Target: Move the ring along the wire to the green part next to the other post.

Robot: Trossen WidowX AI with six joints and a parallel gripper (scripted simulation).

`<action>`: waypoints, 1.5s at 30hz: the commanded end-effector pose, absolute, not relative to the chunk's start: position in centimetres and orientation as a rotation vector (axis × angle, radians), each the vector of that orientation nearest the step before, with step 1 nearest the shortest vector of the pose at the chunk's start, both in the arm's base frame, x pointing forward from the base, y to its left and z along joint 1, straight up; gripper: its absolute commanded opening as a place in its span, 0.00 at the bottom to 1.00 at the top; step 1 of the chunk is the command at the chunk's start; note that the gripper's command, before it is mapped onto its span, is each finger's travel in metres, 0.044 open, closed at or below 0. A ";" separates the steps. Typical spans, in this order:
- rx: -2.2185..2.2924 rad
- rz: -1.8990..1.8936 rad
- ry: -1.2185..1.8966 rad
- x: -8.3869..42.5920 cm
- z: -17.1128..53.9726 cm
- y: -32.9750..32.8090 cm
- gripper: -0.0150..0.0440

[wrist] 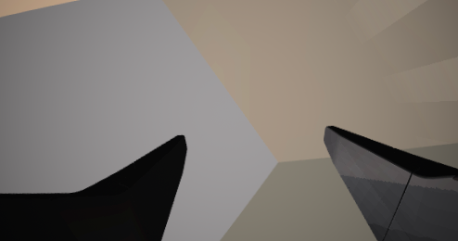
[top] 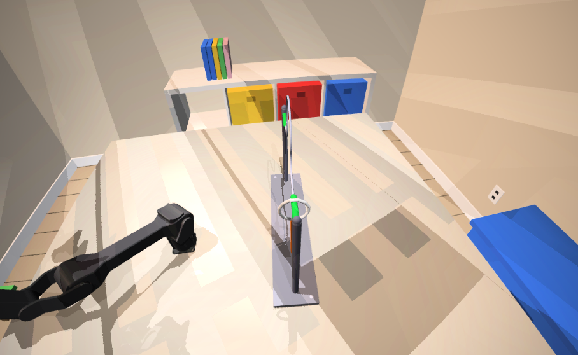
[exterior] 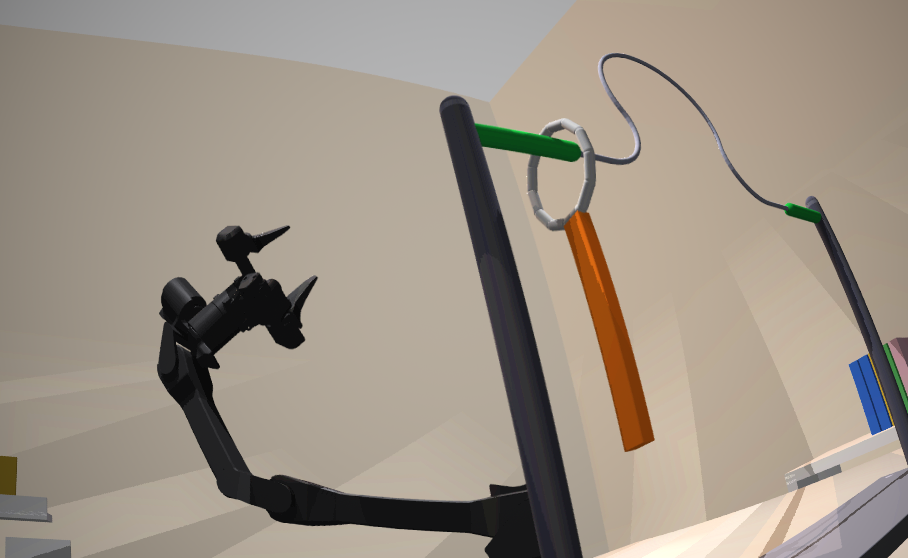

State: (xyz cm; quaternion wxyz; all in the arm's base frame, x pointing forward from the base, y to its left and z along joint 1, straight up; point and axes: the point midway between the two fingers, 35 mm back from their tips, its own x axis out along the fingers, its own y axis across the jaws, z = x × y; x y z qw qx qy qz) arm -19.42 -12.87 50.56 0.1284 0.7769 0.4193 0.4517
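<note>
Our pincer [exterior: 303, 254] [wrist: 254, 137] gapes wide with nothing between its fingers, well apart from the ring [top: 307, 208] [exterior: 532, 181], hanging around the near post's green wire section [top: 294, 205] [exterior: 526, 141], orange handle [top: 291, 236] [exterior: 610, 333] toward six o'clock.

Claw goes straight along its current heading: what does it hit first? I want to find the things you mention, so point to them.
Nothing nearby: the way from the claw [exterior: 302, 251] [wrist: 255, 132] looks free in the wrist view, up to wall [wrist: 297, 85] or ceiling [wrist: 139, 90]; which comes first is unclear.

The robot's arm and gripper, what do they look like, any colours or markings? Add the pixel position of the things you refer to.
The arm [top: 134, 247] [exterior: 211, 423] is black, with long slim links and bulky joints. The gripper [exterior: 302, 253] [wrist: 254, 137] is black too, with two tapering, pointed fingers. I can't make out any markings.
</note>
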 end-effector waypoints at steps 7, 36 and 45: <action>2.157 1.231 0.983 -17.8 51.5 -8.3 0.62; 1.194 0.580 0.238 10.8 47.5 8.3 0.53; 0.930 0.381 0.188 19.4 40.9 4.0 0.53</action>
